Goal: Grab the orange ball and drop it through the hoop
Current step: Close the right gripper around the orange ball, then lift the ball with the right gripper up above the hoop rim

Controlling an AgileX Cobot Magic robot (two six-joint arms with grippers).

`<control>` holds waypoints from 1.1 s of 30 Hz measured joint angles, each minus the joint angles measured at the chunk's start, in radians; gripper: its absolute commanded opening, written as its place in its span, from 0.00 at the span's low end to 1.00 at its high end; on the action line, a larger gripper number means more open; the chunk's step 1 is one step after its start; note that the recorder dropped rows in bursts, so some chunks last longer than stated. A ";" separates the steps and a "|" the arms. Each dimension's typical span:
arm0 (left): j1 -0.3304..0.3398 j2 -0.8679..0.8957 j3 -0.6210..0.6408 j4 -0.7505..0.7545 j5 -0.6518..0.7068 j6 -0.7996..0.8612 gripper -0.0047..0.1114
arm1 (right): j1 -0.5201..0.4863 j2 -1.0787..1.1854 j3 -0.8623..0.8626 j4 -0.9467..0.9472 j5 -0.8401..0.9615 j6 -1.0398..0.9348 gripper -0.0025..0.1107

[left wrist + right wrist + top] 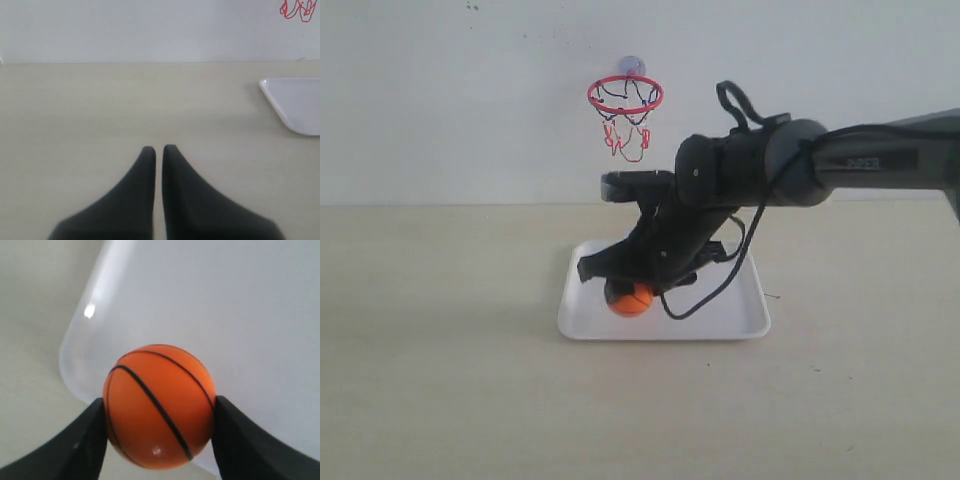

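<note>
Between the right fingers (75,445) sits the orange ball (159,407), one dark finger pressed against each of its flanks so that the pair is held about half open by it, with its thin black seam lines curving across the side that faces the wrist camera. Beneath the fingers and the ball lies the white tray (225,315), and the ball is over the part of it near one rounded corner; whether the ball still touches the tray floor or hangs just clear of it cannot be told. In the exterior view the right arm (840,160) reaches in from the right and bends down into the tray (740,310), where the ball (631,299) shows at the low end of the black fingers, inside the tray's rim and toward its left side. Above and behind those fingers, well apart from them, the hoop (625,95) hangs on the pale wall, its red ring level and its dark and red net drooping below. The left fingers (145,170) are drawn together to a thin slit and grip nothing; they hover over the bare beige worktop (75,110), with a corner of the tray (300,105) off to one side ahead of them and a scrap of red net (295,10) beyond it.
</note>
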 measured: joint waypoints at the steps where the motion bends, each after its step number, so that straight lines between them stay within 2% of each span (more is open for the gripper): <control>1: 0.000 0.000 0.000 0.000 0.000 0.000 0.08 | 0.000 -0.024 0.000 -0.007 -0.012 0.000 0.02; 8: 0.000 0.000 0.000 0.000 0.000 0.000 0.08 | -0.010 -0.193 -0.051 -0.017 -0.076 0.000 0.02; 15: 0.000 0.000 0.000 0.000 0.000 0.000 0.08 | -0.036 -0.191 -0.194 -0.039 -0.202 0.062 0.02; 23: 0.000 0.000 0.000 0.000 0.000 0.000 0.08 | -0.094 -0.170 -0.209 -0.065 -0.287 0.058 0.02; 33: 0.000 0.000 0.000 0.000 0.000 0.000 0.08 | -0.093 -0.128 -0.255 -0.052 -0.333 0.009 0.02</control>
